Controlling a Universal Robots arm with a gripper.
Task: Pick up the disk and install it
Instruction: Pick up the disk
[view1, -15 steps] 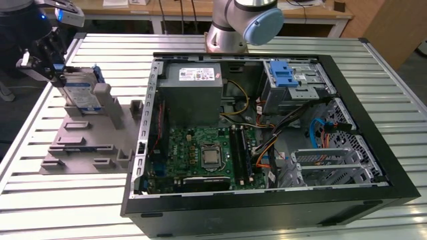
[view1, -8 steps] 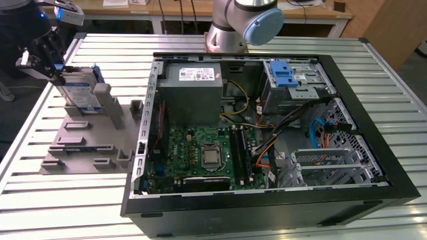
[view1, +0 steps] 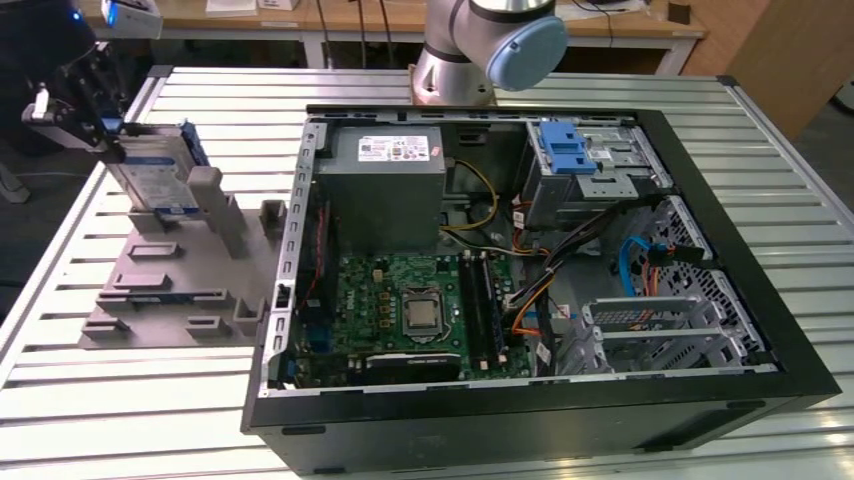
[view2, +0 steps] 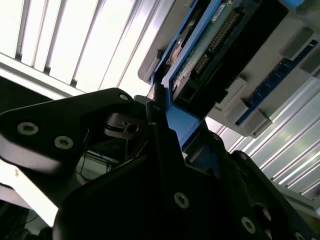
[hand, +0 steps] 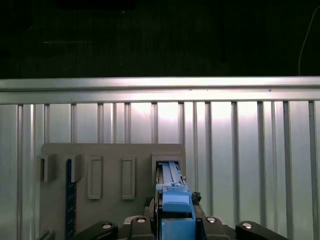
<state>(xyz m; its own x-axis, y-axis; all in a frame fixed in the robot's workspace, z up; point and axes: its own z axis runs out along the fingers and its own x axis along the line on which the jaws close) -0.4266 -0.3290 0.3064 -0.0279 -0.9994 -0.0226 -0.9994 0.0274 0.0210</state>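
The flat silver-grey metal disk (view1: 158, 178) with blue plastic rails stands on its edge, a bit tilted, at a slot of the grey plastic holder plate (view1: 174, 290), on the exterior view's left. The robot's black fingers (view2: 160, 135) are clenched on the disk's blue rail. The holder plate lies on the silver slatted bench (view1: 134, 400), just beside the open black computer case (view1: 534, 415).

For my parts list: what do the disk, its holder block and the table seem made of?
The disk: silvery sheen, probably metal; its blue rails look plastic. The holder block: matte grey, likely plastic. The table: bright ribbed slats, apparently aluminium.
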